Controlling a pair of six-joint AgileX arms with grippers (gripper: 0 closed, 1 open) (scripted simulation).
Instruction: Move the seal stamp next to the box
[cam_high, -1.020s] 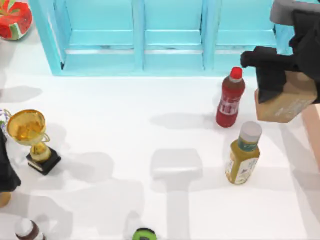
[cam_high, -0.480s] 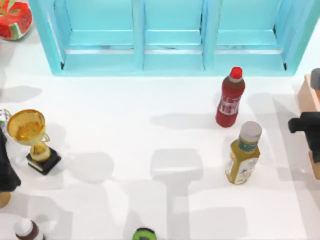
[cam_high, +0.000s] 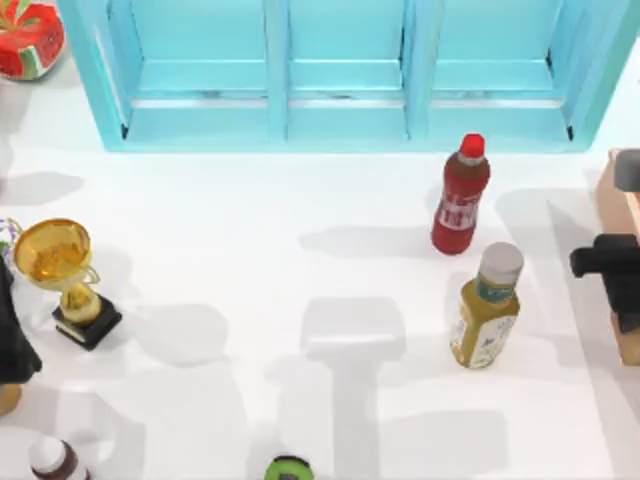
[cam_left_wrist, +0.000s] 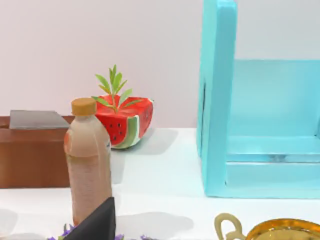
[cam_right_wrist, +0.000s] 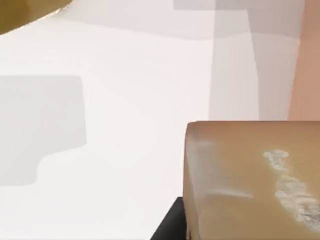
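The seal stamp (cam_right_wrist: 250, 185) is a tan block with white carved marks, close up in the right wrist view. One black finger (cam_right_wrist: 170, 227) lies against its side. In the top view my right gripper (cam_high: 612, 268) is at the table's right edge, shut on the stamp, and a tan bit of the stamp (cam_high: 629, 348) shows below it. The salmon box (cam_high: 610, 190) sits at that same edge, right beside the gripper. Its wall (cam_right_wrist: 307, 75) rises close behind the stamp. My left arm (cam_high: 10, 345) stays parked at the left edge.
A red bottle (cam_high: 460, 200) and a yellow bottle (cam_high: 487, 310) stand left of the right gripper. The turquoise cabinet (cam_high: 340, 100) lines the back. A gold trophy (cam_high: 60, 265) stands at the left and a watermelon planter (cam_high: 28, 38) at the back left. A brown bottle (cam_high: 55, 460) is at the front left.
My right gripper carried the stamp from by the cabinet's right end, forward and to the table's right edge beside the box. Over the last half second it barely shifted.
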